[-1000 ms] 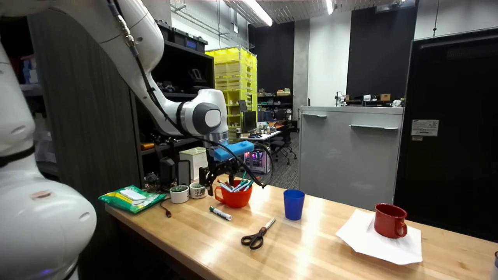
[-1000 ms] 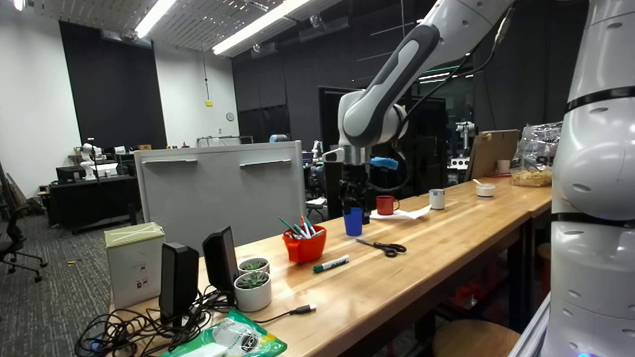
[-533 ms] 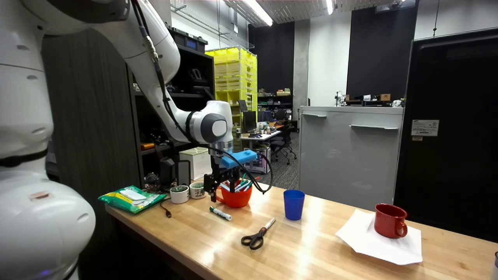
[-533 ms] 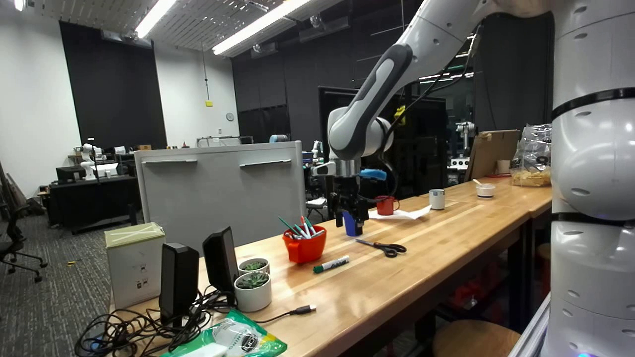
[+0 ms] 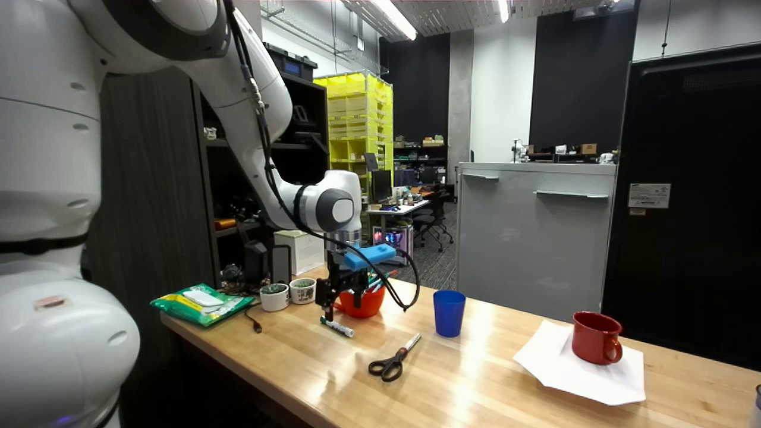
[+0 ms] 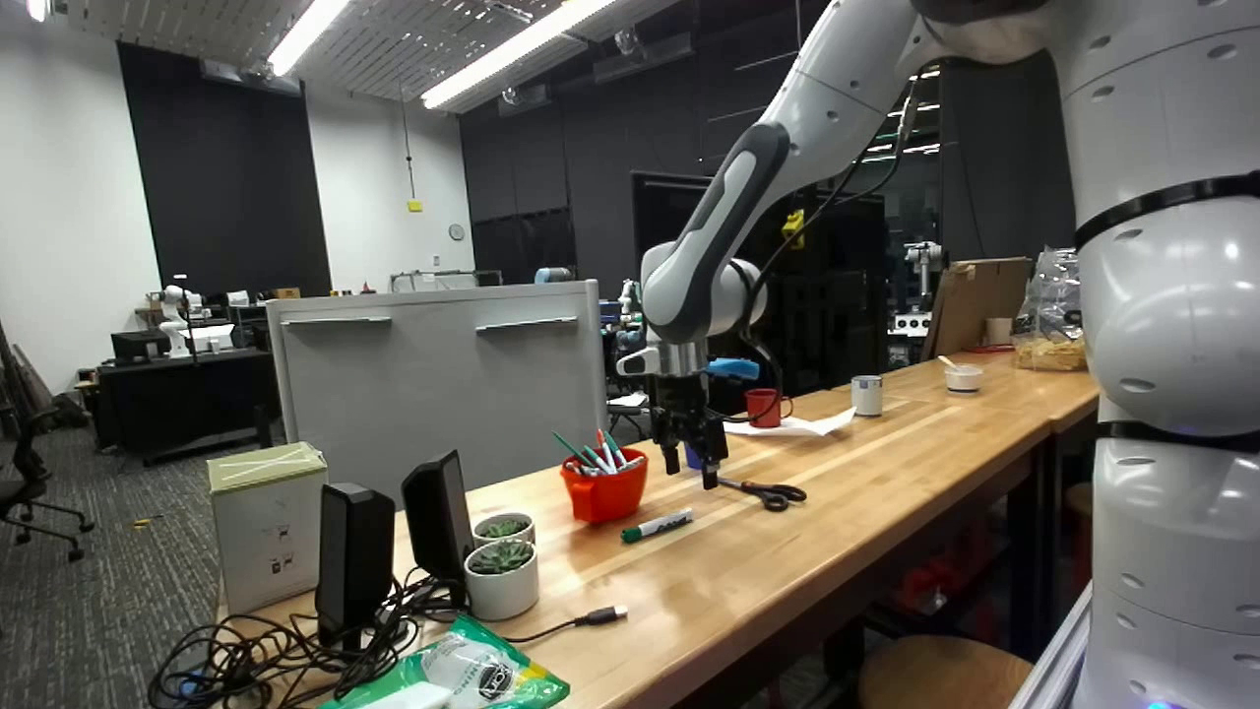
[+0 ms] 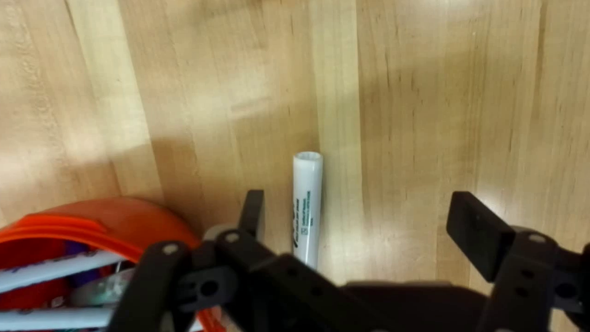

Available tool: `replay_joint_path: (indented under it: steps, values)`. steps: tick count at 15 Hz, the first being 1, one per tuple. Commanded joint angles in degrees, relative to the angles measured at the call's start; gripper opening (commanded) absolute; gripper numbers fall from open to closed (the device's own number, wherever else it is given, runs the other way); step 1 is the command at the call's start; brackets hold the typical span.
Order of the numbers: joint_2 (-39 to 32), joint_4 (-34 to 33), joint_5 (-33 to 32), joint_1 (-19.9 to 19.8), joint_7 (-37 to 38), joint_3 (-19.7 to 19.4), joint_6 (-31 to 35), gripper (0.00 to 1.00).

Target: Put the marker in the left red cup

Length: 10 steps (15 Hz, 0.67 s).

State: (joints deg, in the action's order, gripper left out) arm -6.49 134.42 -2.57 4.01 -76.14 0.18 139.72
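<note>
The marker is white with a green cap and lies flat on the table in both exterior views (image 5: 340, 328) (image 6: 658, 525). The left red cup, bright orange-red with a handle and holding several markers, stands beside it (image 5: 364, 304) (image 6: 608, 495). My gripper (image 5: 343, 307) (image 6: 690, 475) is open and empty, low above the table near the marker and cup. In the wrist view the marker (image 7: 307, 198) shows between the open fingers (image 7: 357, 203), closer to the left finger; its cap end is hidden behind the gripper. The cup (image 7: 138, 221) is at lower left, partly covered by the gripper.
Black-handled scissors (image 5: 392, 364) and a blue cup (image 5: 449, 313) stand near the marker. A dark red mug (image 5: 596, 339) sits on white paper (image 5: 576, 377). Two potted plants (image 5: 274, 297) (image 5: 302, 291), a green packet (image 5: 190, 312) and a cable (image 6: 596, 615) lie toward the table's end.
My gripper has moved down toward the table, slightly right in one exterior picture and slightly left in another, closer to the marker. It stays open. The marker and cup have not moved.
</note>
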Motion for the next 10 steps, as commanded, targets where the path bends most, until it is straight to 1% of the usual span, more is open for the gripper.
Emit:
replay_joint_path:
  steps: [1,10]
  values:
    - [-2.54,-1.87,0.65,-1.31,0.02,2.08,0.05,1.00]
    - [-7.25,-5.51,0.27,-2.53,0.86,3.70,-0.48,1.00]
